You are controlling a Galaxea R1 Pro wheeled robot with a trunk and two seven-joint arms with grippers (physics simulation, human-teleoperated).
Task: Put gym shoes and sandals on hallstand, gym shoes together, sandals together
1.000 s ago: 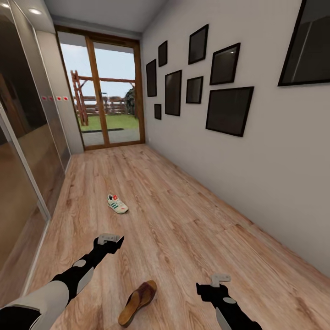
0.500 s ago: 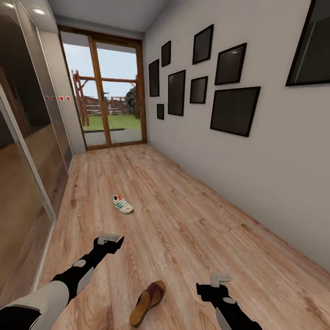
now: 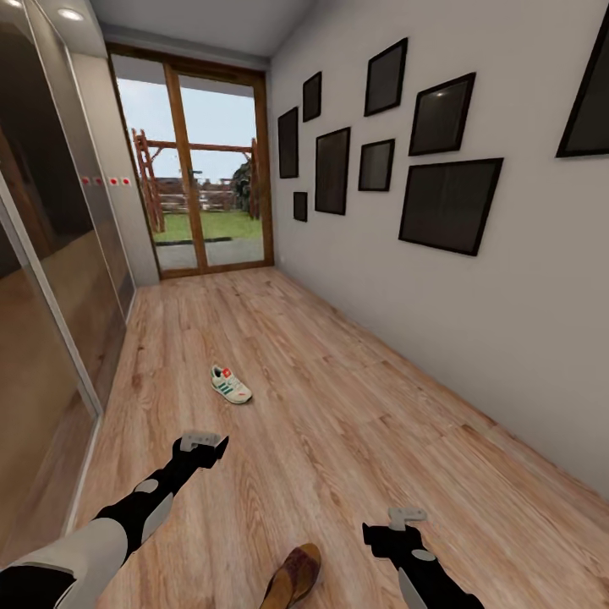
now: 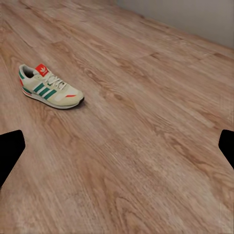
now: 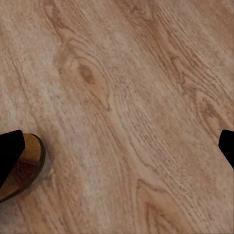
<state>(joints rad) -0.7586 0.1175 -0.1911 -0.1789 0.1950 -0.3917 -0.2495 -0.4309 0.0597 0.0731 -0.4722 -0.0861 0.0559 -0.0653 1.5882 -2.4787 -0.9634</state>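
Note:
One gym shoe (image 3: pixel 230 385), white with green stripes and red accents, lies on the corridor floor (image 3: pixel 338 406) ahead of my left gripper (image 3: pixel 203 441); the left wrist view shows this gym shoe (image 4: pixel 48 87) well beyond the wide-apart fingertips (image 4: pixel 9 151). A brown sandal (image 3: pixel 293 577) lies at the head view's bottom edge, between my arms and left of my right gripper (image 3: pixel 406 514). In the right wrist view the sandal (image 5: pixel 22 165) sits beside one fingertip (image 5: pixel 9 146). Both grippers are open, empty and held above the floor. The hallstand is out of view.
A white wall (image 3: pixel 507 338) with several black picture frames (image 3: pixel 448 203) runs along the right. Glossy sliding panels (image 3: pixel 42 279) line the left. A wood-framed glass door (image 3: pixel 199 203) closes the corridor's far end.
The whole view has shifted, so the camera moved: the sandal has slid toward the picture's bottom edge and the gym shoe sits slightly lower and to the right. Both arms hold their pose.

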